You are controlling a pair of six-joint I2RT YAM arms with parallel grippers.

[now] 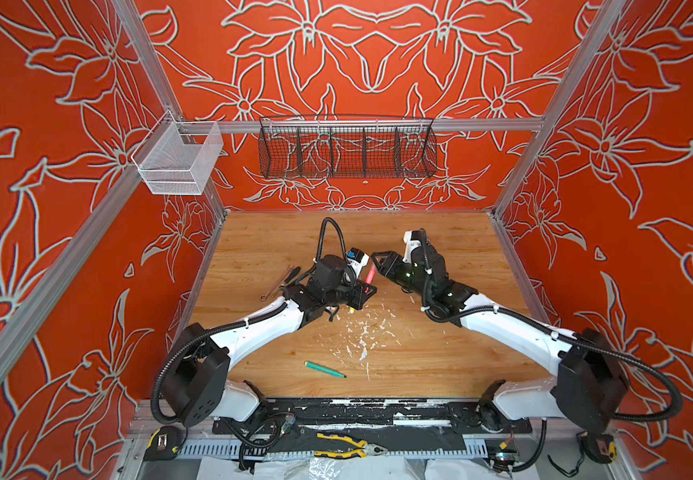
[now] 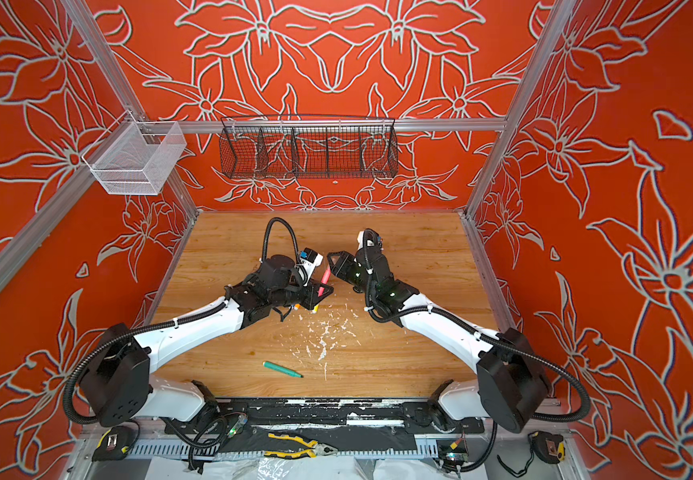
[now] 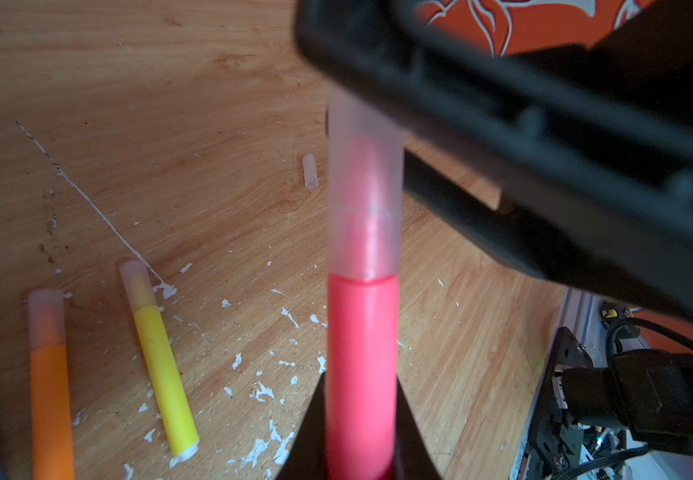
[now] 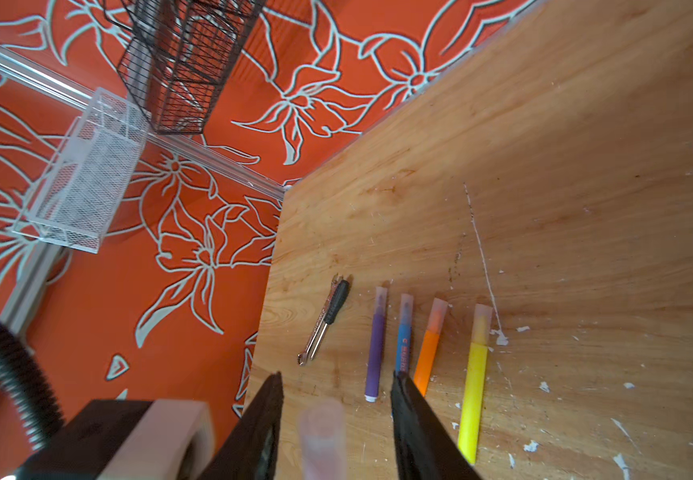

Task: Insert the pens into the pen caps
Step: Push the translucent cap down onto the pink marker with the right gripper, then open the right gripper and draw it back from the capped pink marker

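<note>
Pliers (image 1: 346, 446) lie nearest me. Next, the green pen (image 1: 324, 369), uncapped and alone. My left gripper (image 3: 361, 432) pinches the pink-red pen (image 3: 361, 353), with a cap (image 3: 363, 199) on its tip. My right gripper (image 4: 336, 386) stands spread around that cap, clear of it. Beyond I see a row of 4 capped pens (image 4: 427, 353) and 1 loose cap (image 3: 310, 171).

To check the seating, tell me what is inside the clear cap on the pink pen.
Through the translucent cap, the front end of the pink-red pen shows, in up to its shoulder. The cap's far end is hidden behind the right gripper in the left wrist view.
</note>
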